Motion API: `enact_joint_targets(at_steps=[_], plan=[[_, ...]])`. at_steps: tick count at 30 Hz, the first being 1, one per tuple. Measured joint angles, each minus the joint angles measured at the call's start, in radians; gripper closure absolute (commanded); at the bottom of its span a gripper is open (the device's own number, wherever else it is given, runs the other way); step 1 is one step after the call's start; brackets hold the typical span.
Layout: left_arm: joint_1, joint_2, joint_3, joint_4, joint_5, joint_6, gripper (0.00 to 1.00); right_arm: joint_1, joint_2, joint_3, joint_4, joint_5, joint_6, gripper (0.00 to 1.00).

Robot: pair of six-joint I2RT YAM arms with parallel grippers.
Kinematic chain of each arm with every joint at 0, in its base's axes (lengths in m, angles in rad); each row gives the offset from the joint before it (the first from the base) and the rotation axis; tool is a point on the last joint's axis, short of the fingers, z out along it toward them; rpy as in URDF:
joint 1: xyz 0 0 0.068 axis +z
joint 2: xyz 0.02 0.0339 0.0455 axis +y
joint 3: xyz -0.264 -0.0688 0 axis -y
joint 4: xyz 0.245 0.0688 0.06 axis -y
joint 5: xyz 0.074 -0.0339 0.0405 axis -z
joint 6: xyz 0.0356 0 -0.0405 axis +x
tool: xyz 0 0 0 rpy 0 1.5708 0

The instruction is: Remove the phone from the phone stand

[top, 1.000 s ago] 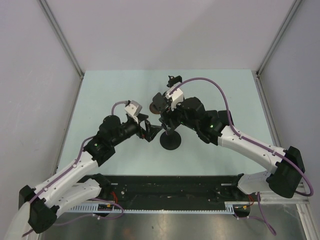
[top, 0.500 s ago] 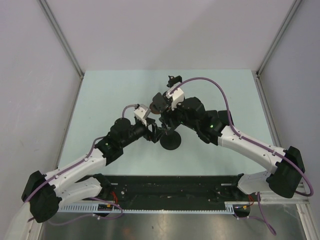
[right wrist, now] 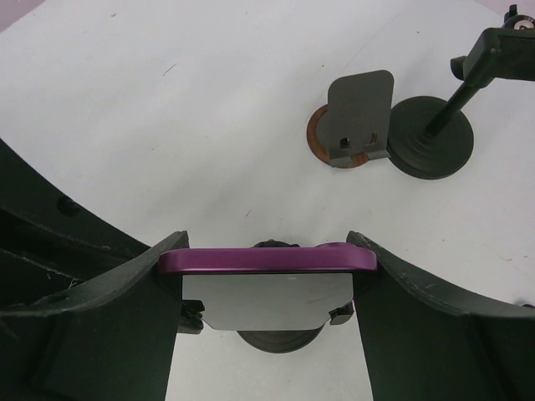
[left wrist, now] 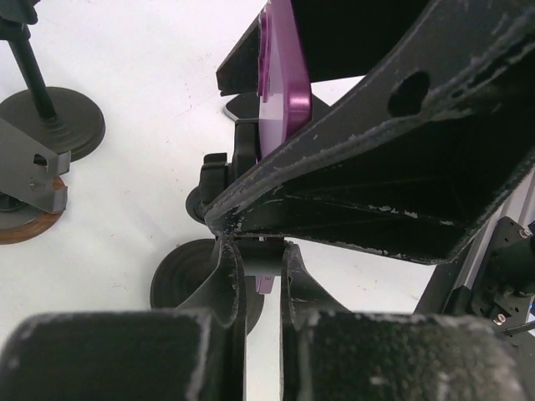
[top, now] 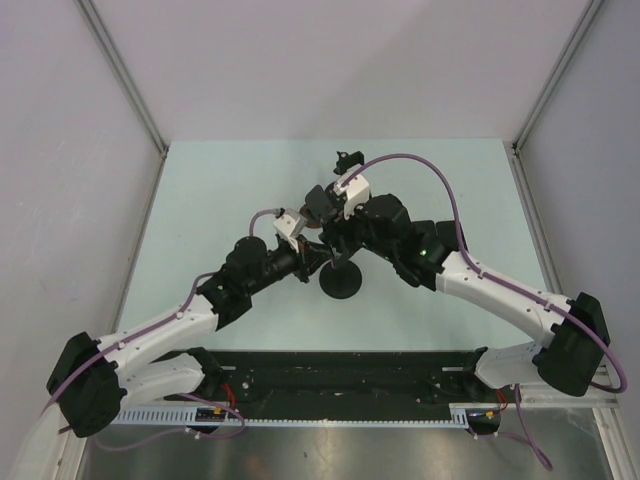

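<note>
Right wrist view, nearest first: the right gripper (right wrist: 267,271) is closed on the purple slab-shaped phone (right wrist: 267,259), with one black finger pressed against each long side. The phone is seen at the black holder of the round-based phone stand (right wrist: 263,307), whose base shows just beneath. For the lift to go well, the phone is best drawn straight up along that holder and held level, so that no corner is caught on the cradle; the stand should be pinned down meanwhile. Whether it is pinned cannot be read here. That is supplied by the left wrist view, where the left gripper (left wrist: 261,267) is drawn narrow about the stand's stem well above the base and appears to be clamped on it. The phone's thin edge is also seen there from the side, leaning slightly. Neither grip can be made out from the top external view, since the phone is hidden under the right wrist; only the two arms meeting near the middle of the pale green tabletop (top: 220,190) are shown. Farther off, a brown disc carrying a grey plate (right wrist: 353,125) and a second black stand with a thin post (right wrist: 430,138) are seen side by side, well apart from the work.
</note>
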Motion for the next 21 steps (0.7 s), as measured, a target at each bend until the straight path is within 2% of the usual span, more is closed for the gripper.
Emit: enact_joint_targets(at_steps=[8, 13, 21], plan=[[0.000, -0.028, -0.033, 0.024, 0.002, -0.002, 0.99, -0.027, -0.002, -0.001, -0.002, -0.060, 0.008, 1.00], [0.019, -0.058, -0.055, 0.032, 0.055, 0.000, 1.00, -0.083, -0.010, -0.003, -0.004, -0.214, 0.024, 1.00], [0.110, -0.071, -0.075, 0.040, 0.193, 0.001, 1.00, -0.161, -0.019, -0.004, -0.019, -0.459, 0.024, 1.00]])
